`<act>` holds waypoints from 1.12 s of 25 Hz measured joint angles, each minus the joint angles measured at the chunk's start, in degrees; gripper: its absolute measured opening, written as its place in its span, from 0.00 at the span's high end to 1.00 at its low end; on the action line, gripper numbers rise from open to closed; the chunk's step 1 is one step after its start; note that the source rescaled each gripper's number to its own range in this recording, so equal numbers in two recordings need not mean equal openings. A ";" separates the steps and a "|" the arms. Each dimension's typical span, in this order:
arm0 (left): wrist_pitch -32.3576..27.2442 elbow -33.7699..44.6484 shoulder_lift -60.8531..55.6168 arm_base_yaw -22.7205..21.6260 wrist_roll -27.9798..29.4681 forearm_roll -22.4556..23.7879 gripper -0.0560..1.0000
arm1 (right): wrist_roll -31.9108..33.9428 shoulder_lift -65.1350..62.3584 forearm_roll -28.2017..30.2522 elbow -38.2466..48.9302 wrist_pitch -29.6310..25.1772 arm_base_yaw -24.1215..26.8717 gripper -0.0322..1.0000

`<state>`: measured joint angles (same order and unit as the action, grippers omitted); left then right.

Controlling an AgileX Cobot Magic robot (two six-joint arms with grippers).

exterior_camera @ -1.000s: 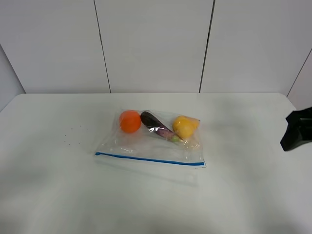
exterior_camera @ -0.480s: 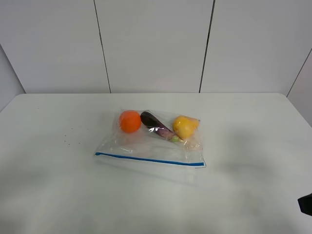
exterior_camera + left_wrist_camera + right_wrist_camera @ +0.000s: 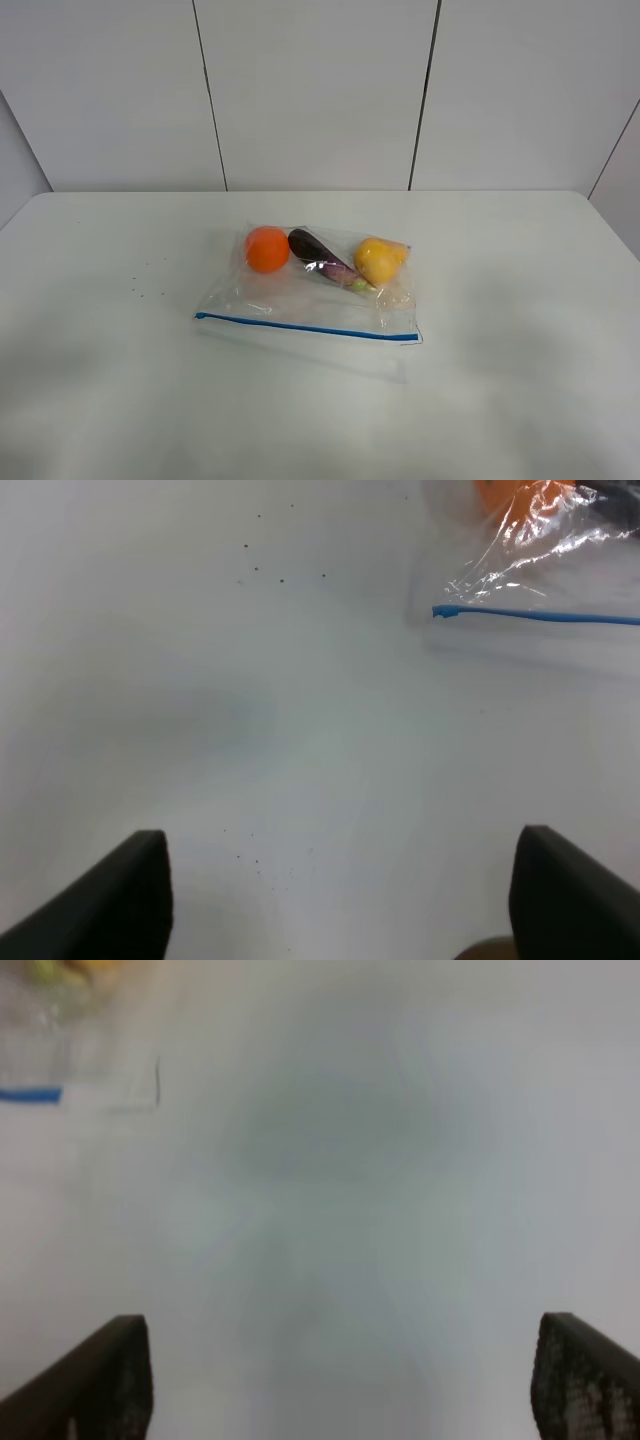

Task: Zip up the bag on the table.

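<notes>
The clear bag (image 3: pixel 310 290) lies flat in the middle of the white table (image 3: pixel 520 330), its blue zip strip (image 3: pixel 307 328) along the near edge. An orange (image 3: pixel 267 249), a purple eggplant (image 3: pixel 320 257) and a yellow fruit (image 3: pixel 379 260) show through it. No gripper appears in the exterior high view. In the left wrist view the left gripper (image 3: pixel 345 895) is open above bare table, well apart from the strip's end (image 3: pixel 540 615). In the right wrist view the right gripper (image 3: pixel 340 1370) is open over bare table, far from the bag's corner (image 3: pixel 40 1085).
A few tiny dark specks (image 3: pixel 140 290) lie on the table left of the bag. White wall panels (image 3: pixel 315 95) stand behind the table's far edge.
The right arm, seen at the right edge a second ago, moved away and has left the exterior high view. The bag has not moved.
</notes>
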<state>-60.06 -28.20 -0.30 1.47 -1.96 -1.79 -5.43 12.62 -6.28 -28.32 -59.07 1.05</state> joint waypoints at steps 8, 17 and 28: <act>0.00 0.00 0.00 0.00 0.00 0.00 0.00 | 1.97 -9.63 1.46 0.12 0.06 0.00 0.15; 0.00 0.00 0.00 0.00 0.00 0.00 0.00 | 5.95 -12.81 4.56 0.23 0.13 0.00 0.17; 0.00 0.00 0.00 0.00 0.00 0.00 0.00 | 5.95 -12.81 4.62 0.23 0.13 0.00 0.17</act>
<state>-60.06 -28.20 -0.30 1.47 -1.96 -1.79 0.52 -0.19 -1.65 -28.09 -58.94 1.05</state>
